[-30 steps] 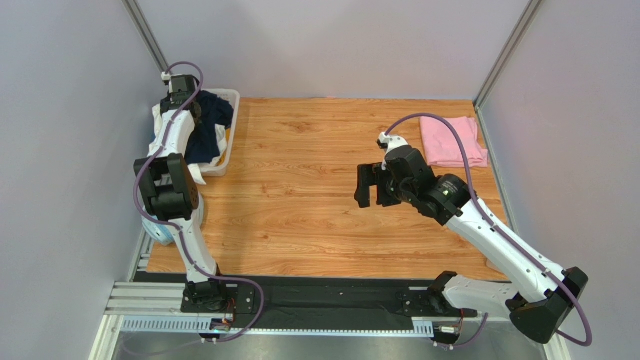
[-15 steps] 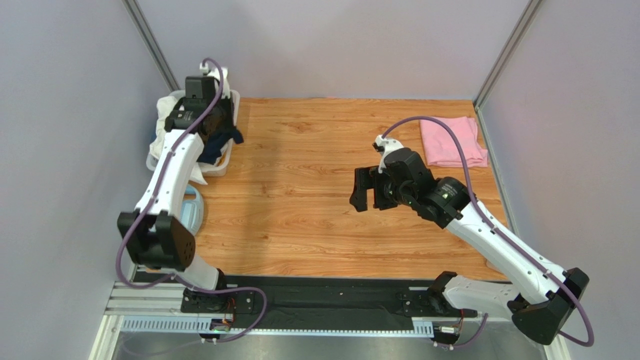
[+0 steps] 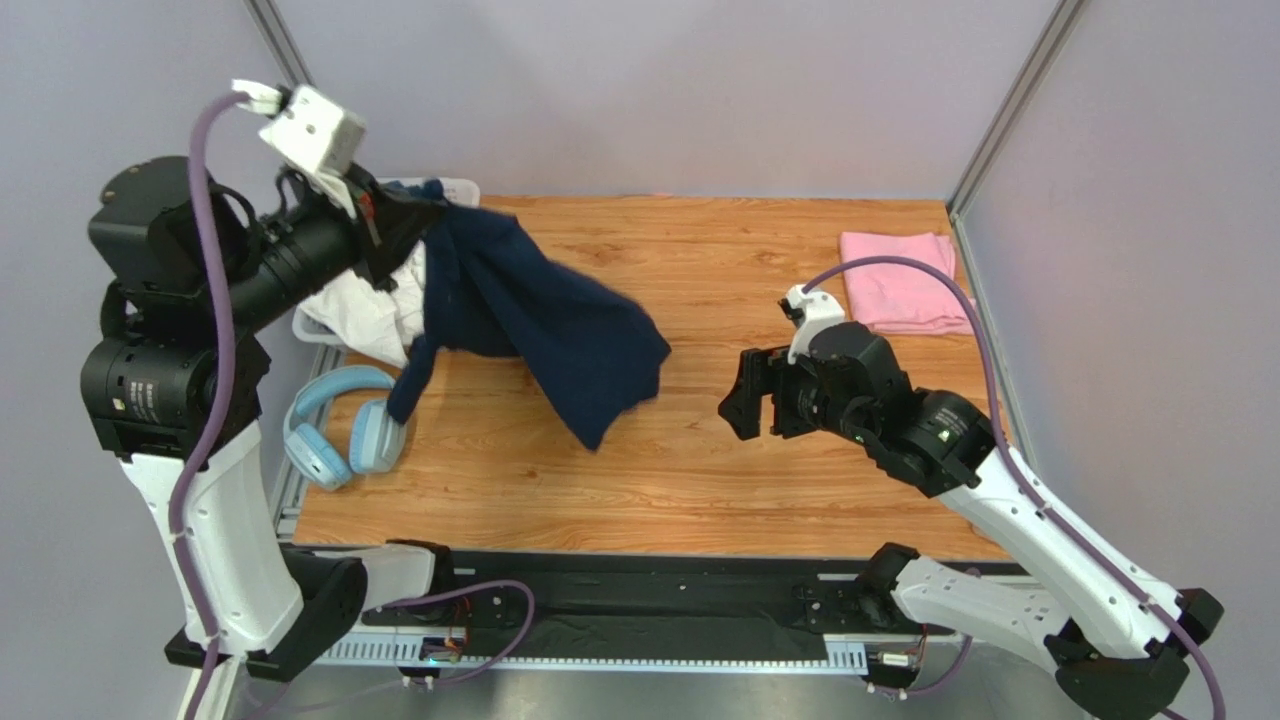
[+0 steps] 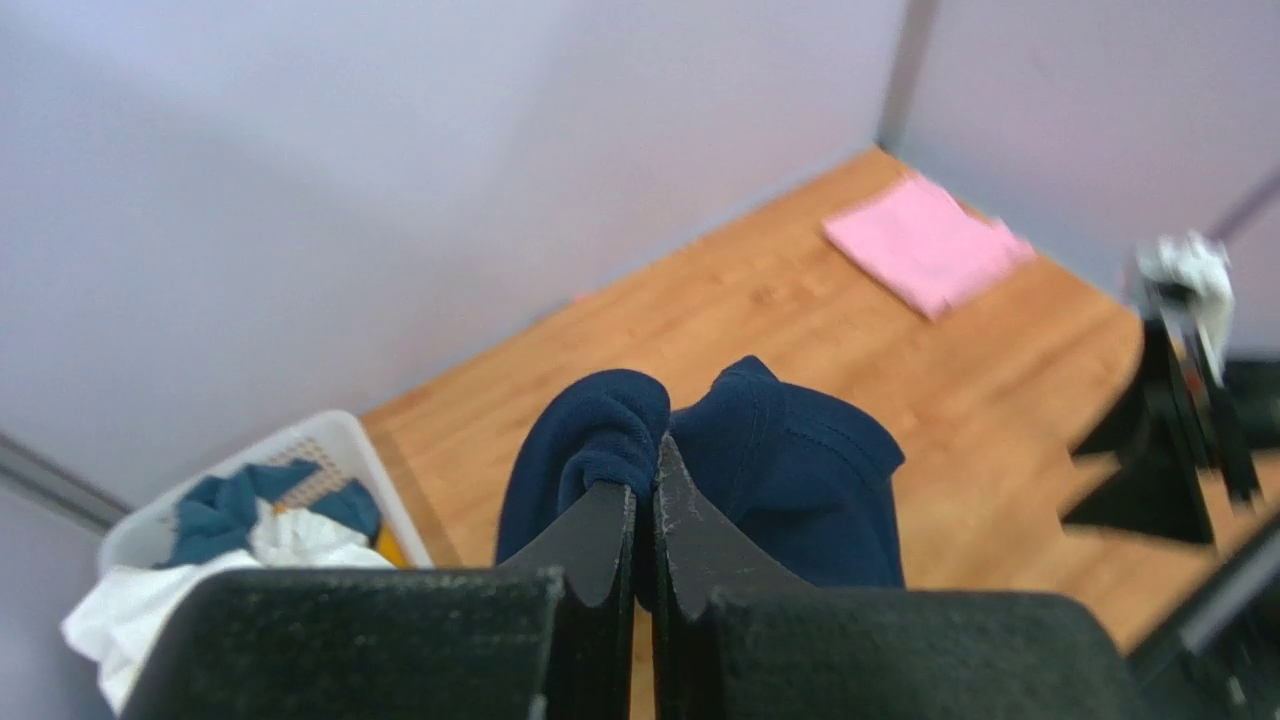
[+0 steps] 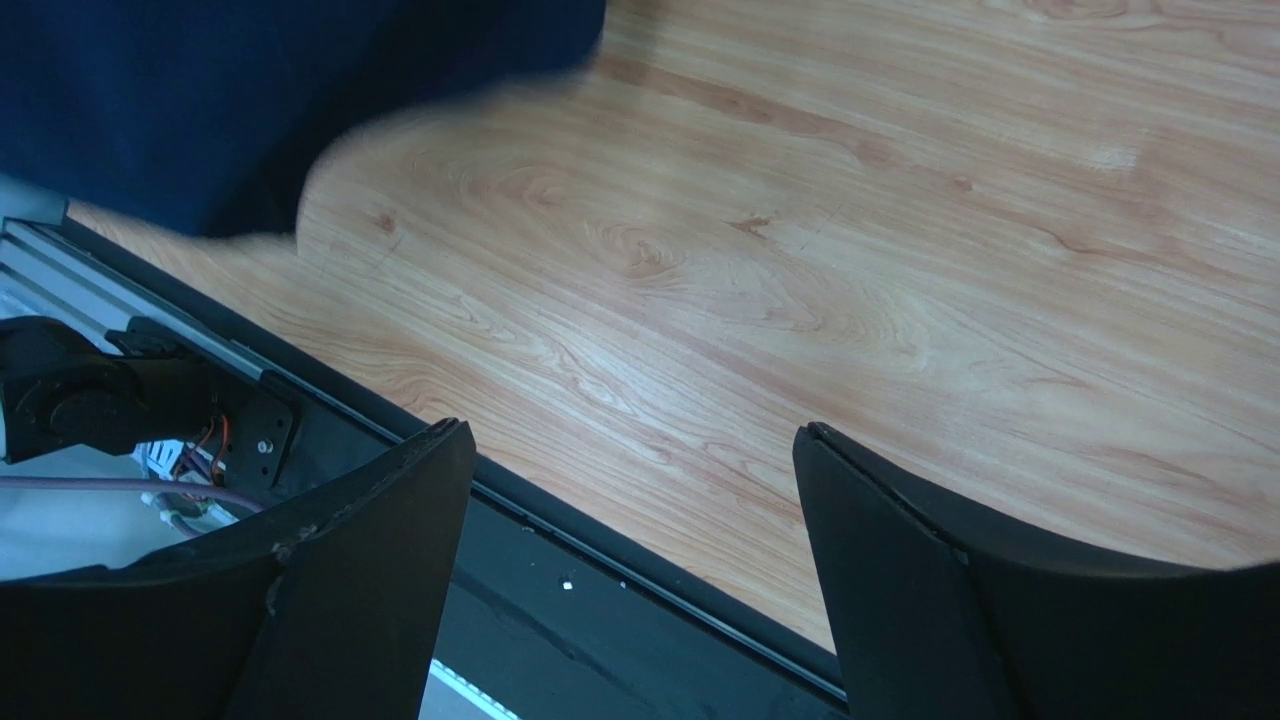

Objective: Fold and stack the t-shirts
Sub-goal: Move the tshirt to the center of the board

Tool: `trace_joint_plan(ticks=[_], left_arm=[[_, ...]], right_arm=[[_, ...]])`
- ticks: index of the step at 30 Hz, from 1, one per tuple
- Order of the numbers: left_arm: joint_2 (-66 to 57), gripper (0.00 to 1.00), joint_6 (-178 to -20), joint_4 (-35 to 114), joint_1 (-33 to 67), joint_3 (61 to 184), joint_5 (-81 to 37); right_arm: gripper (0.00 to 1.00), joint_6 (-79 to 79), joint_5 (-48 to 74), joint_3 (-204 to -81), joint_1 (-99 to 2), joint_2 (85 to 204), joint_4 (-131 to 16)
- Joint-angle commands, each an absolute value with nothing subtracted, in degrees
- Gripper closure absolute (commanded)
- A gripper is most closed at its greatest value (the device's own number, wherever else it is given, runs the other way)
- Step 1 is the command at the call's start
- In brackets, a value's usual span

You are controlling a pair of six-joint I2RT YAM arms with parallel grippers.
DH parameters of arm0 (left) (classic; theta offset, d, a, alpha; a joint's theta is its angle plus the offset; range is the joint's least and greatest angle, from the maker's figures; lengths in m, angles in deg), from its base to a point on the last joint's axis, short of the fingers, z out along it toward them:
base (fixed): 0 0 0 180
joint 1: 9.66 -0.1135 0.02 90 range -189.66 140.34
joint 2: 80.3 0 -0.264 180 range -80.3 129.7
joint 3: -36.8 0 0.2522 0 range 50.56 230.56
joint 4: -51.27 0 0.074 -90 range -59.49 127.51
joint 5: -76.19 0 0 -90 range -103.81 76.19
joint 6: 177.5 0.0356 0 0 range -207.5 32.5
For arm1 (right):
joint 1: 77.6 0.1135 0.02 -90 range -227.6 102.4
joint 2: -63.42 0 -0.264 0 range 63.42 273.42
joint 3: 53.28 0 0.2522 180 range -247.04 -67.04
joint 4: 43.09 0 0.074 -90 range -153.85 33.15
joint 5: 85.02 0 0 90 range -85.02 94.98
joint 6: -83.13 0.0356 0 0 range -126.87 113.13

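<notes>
Clamping the navy t-shirt (image 3: 556, 323), the left gripper (image 4: 643, 488) dangles it at ten o'clock beside a basket (image 4: 301, 440) holding white and teal cloth (image 4: 293, 543); pink t-shirt (image 3: 897, 281) lies at two, right gripper (image 5: 631, 495) gapes empty.

The navy t-shirt (image 3: 549, 323) is plain dark blue; the pink t-shirt (image 3: 899, 282) is plain light pink. The worktop (image 3: 721, 465) shows orange-brown wood grain. The headphones (image 3: 343, 435) are light blue, the basket (image 4: 308, 440) white.

Hanging navy shirt (image 3: 541, 323) fills 9 to 10 o'clock over table (image 3: 706, 255), blocks passage there; right gripper (image 3: 741, 395) at 3; pink shirt (image 3: 899, 281) at 2; basket (image 4: 323, 446) at 10; headphones (image 3: 313, 447) at 8; bare wood at 12 and 6
</notes>
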State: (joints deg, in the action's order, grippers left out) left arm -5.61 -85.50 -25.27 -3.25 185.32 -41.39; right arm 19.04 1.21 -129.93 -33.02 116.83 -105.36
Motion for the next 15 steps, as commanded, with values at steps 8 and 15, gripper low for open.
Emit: trace_joint_plan(ticks=[8, 15], left_arm=[[-6.6, 1.00, -72.3, -41.5, 21.6, 176.3, -37.2], [-2.4, 1.00, -75.5, -38.4, 29.2, 178.6, -33.7]], right_arm=[[0.18, 18.8, -6.9, -134.2, -32.6, 106.9, -105.7], [0.22, 18.1, -5.2, -132.8, -32.6, 102.4, -105.3]])
